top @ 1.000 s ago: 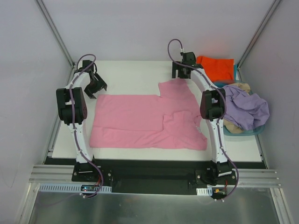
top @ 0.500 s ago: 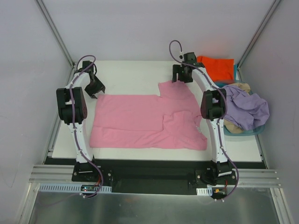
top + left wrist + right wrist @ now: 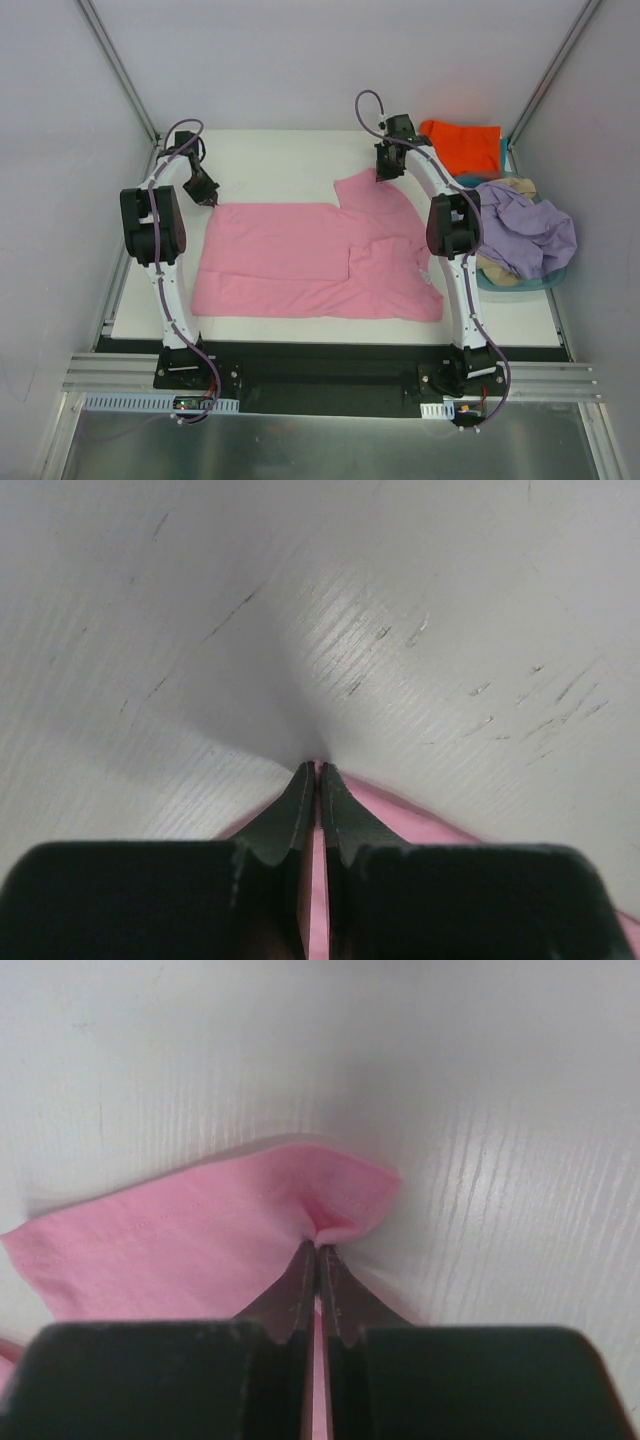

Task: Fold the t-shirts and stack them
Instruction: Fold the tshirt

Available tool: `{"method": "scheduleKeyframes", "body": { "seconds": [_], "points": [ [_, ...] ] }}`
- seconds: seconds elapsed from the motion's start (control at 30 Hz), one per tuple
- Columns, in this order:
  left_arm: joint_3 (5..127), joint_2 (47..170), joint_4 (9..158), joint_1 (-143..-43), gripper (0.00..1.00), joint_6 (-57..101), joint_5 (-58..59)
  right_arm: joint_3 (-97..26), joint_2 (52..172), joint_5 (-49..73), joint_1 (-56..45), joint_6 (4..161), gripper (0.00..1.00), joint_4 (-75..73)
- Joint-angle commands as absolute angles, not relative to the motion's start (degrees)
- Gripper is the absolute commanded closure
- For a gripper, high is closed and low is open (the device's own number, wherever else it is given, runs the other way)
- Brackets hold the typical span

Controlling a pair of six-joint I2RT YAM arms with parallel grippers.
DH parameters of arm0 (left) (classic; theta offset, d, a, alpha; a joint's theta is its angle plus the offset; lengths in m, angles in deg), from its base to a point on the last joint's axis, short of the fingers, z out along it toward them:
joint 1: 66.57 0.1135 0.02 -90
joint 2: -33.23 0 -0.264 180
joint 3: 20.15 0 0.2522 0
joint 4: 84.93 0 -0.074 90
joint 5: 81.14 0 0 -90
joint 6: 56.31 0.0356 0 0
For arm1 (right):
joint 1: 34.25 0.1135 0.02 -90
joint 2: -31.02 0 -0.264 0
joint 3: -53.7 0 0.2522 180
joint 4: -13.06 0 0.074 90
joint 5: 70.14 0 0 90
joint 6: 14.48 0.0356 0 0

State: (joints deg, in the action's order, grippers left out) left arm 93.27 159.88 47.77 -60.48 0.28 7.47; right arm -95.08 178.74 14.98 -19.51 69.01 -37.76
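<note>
At the middle of the white table (image 3: 290, 165) we see the pink t-shirt (image 3: 300, 255) spread flat, with a doubled-over layer toward its 4 o'clock. Our left gripper (image 3: 318, 772) is pinched tight on the shirt's corner at 10 o'clock, a sliver of pink between its fingers. Our right gripper (image 3: 318, 1250) is clamped on the puckered sleeve edge at 1 o'clock. At the table's 2 o'clock lies the folded orange-red t-shirt (image 3: 463, 143). At 3 o'clock the lavender t-shirt (image 3: 530, 230) is heaped over the light blue basket (image 3: 520, 283).
</note>
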Motion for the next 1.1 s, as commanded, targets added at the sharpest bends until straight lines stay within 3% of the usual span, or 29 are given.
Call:
{"method": "scheduleKeyframes", "body": {
  "seconds": [0.0, 0.2, 0.73, 1.07],
  "points": [
    [92.6, 156.9, 45.9, -60.9, 1.00, 2.2, 5.7, -94.1, 173.9, 17.2, -18.5, 67.0, 0.99, -33.7],
    [87.8, 150.9, 47.6, -61.6, 1.00, 4.1, 5.3, -79.7, 161.6, 21.5, -14.8, 58.9, 0.99, -28.5],
    [59.5, 127.7, 58.1, -62.2, 1.00, 4.6, -0.2, -35.2, 126.0, 18.1, -12.8, 64.7, 0.99, -20.3],
    [46.8, 112.9, 58.6, -62.1, 1.00, 1.2, 5.3, -22.0, 108.6, 16.7, -12.3, 64.5, 0.99, -24.6]
  ]
}}
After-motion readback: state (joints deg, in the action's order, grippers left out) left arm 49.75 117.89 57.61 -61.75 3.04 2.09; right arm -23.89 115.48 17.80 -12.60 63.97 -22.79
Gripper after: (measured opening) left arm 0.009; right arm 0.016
